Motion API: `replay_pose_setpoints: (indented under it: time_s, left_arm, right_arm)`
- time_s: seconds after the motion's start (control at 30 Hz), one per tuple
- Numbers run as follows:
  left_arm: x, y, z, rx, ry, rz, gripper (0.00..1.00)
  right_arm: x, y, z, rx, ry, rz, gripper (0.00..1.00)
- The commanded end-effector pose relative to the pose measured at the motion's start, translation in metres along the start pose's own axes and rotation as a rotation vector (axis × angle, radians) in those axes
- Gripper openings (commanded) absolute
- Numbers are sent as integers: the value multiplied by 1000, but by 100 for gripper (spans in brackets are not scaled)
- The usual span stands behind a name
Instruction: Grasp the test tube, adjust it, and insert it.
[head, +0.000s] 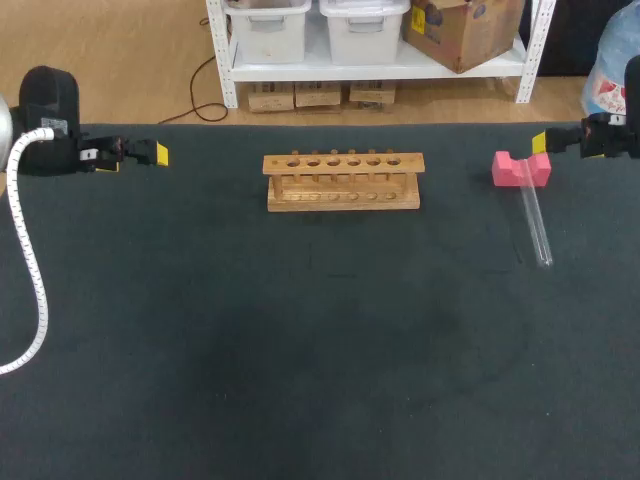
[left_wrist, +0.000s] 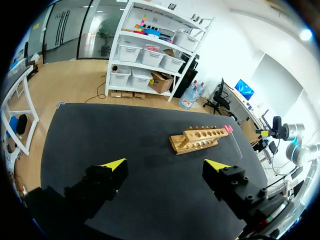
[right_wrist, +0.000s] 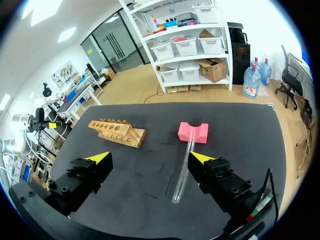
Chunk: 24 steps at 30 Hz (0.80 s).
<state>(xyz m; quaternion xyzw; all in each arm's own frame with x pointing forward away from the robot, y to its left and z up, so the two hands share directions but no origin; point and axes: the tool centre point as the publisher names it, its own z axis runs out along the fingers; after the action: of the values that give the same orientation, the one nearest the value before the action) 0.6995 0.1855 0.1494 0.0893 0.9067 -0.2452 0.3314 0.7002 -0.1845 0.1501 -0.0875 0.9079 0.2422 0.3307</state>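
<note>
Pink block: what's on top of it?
One end of the test tube lies in the notch of the pink block; its other end rests on the table. Under the block is hidden.

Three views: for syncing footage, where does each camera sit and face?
Head view: above, behind, looking down on the table; left gripper, right gripper at its sides.
Left wrist view: left wrist, facing the rack; own open fingers.
Right wrist view: right wrist, facing the test tube; own open fingers.
All three share rack and test tube.

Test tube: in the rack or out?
Out. The test tube lies on the table, one end on the pink block; rack holes look empty.
</note>
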Motion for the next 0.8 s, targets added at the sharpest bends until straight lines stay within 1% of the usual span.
replay_pose_setpoints:
  time_s: [0.03,0.43,0.6,0.63,0.7,0.73,0.8]
  left_arm:
    - [-1,-2,0,-9,6,-2,100]
    - [-1,-2,0,-9,6,-2,100]
    - [-1,-5,-6,55,-22,85,100]
    - [-1,-6,-8,61,-28,113,100]
    - [0,-8,-13,105,-53,160,100]
    - [0,-9,-16,112,-67,195,100]
    - [2,-11,-20,152,-91,260,100]
  right_arm:
    - [0,0,0,0,1,-1,100]
    - [0,0,0,0,1,-1,100]
    - [0,0,0,0,1,-1,100]
    - [0,0,0,0,1,-1,100]
    - [0,0,0,0,1,-1,100]
    - [0,0,0,0,1,-1,100]
    - [0,0,0,0,1,-1,100]
